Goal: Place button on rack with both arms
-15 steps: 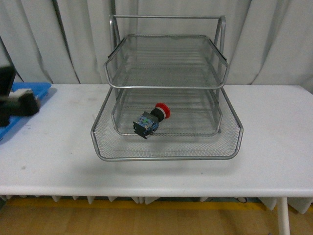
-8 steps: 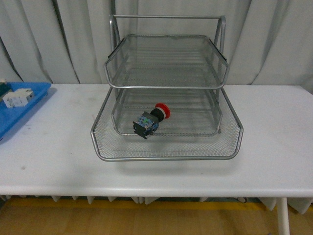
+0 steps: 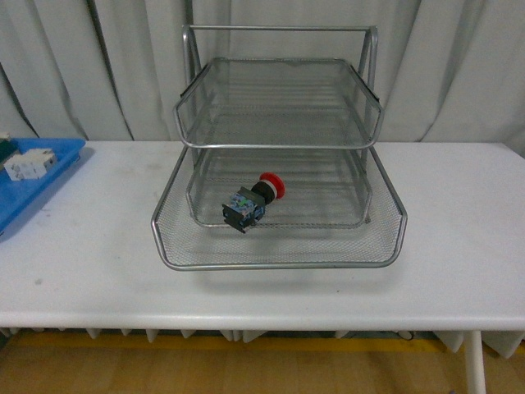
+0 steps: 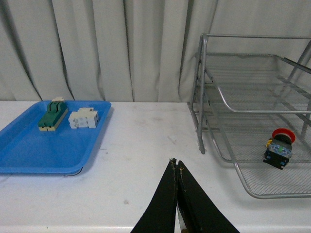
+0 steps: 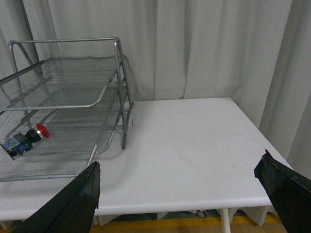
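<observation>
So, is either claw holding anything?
No. The shut left gripper and open right gripper are empty; the red-capped black push-button lies in the silver wire-mesh rack.

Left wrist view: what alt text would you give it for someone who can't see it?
A red-capped button lies inside a silver wire rack on a white table. Apart from the rack, a blue tray holds a green-and-beige component and a white terminal block. The left gripper, shut and empty, hovers over the table in the foreground.

Blue tray [image 4: 29, 150] w/ green-beige part [image 4: 52, 114] beside white block [image 4: 83, 118], on white table [image 4: 146, 143]
</observation>
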Available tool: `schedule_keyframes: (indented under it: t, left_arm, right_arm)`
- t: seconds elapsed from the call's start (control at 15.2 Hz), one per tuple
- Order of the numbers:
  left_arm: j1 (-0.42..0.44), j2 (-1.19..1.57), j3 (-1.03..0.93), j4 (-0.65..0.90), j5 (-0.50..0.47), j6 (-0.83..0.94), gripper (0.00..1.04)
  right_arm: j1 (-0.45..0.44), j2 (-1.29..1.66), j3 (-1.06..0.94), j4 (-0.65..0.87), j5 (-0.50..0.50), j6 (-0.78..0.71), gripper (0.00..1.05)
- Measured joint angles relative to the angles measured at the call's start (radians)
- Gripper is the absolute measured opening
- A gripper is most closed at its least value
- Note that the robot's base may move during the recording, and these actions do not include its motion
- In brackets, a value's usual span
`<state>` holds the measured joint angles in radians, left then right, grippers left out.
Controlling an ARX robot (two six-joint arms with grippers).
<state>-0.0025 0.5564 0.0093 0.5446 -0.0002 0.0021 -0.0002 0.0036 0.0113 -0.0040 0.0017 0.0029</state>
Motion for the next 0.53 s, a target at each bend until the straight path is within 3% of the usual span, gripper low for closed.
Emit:
schedule_keyframes:
  t: [0.53]
  left_arm:
    - [0.0, -0.247, 0.0, -0.235, 0.0, 0.0, 0.02]
  right_arm:
    - [0.0, 0.0, 0.0, 0.0, 0.0, 0.0, 0.98]
